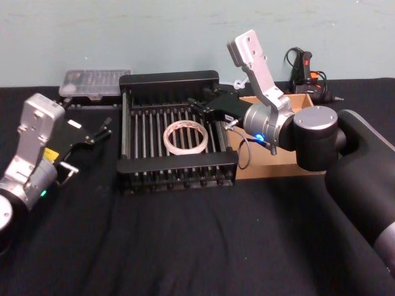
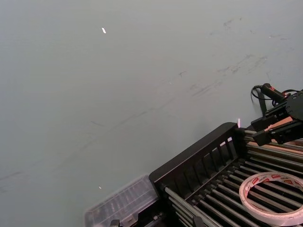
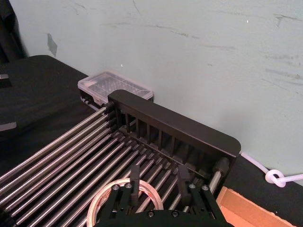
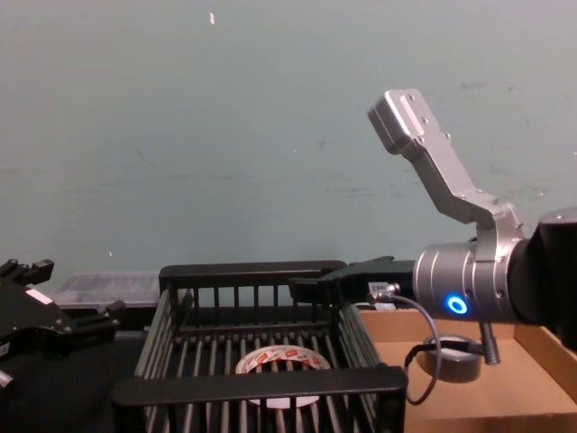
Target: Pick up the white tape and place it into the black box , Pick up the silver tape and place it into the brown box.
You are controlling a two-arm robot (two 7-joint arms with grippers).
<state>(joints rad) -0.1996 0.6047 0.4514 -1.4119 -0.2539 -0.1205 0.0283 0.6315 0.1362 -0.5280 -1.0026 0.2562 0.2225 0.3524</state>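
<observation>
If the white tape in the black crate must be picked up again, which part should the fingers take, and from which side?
The white tape lies flat on the slatted floor of the black box, its hole facing up. Coming from above is probably best: one finger inside the hole, one outside, closing across the thin ring wall. The crate's walls would likely block a sideways approach. The right gripper hangs over the crate's far right part, fingers open.

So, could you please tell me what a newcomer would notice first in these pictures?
The white tape lying flat on the slatted floor of the black box at table centre. Next, the right gripper, open, above the crate's right side, and the silver tape resting in the brown box.
</observation>
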